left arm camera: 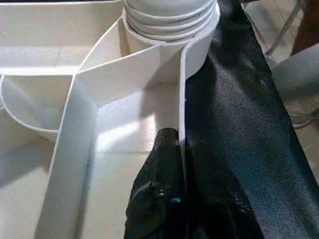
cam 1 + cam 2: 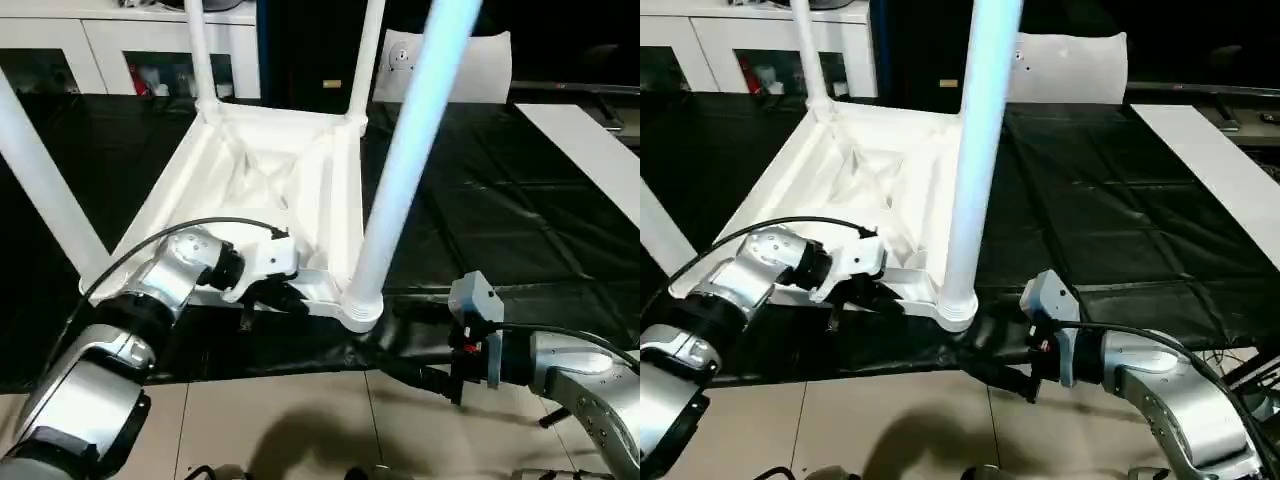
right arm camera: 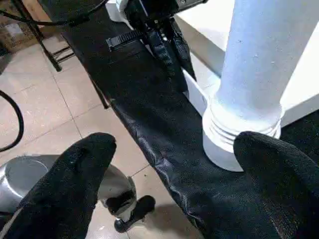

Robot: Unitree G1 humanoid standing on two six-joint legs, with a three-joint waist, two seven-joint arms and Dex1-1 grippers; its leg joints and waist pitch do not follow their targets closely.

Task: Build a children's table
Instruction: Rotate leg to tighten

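Observation:
The children's table lies upside down on the black cloth, its ribbed white tabletop (image 2: 330, 200) facing up. White tube legs stand in its corner sockets: the near right leg (image 2: 410, 150), the near left leg (image 2: 40, 180) and two far legs (image 2: 200, 50). My left gripper (image 2: 275, 295) is shut on the tabletop's thin near rim (image 1: 182, 99), one black finger (image 1: 167, 169) inside the wall. My right gripper (image 2: 990, 352) hangs open just in front of the near right corner socket (image 3: 239, 134), with its fingers (image 3: 75, 174) spread wide and nothing between them.
The black cloth (image 2: 500, 220) covers the work surface, whose front edge drops to a tiled floor (image 2: 300, 420). A white cabinet with glass doors (image 2: 120, 50) stands at the back left. A flat white board (image 2: 590, 140) lies at the right.

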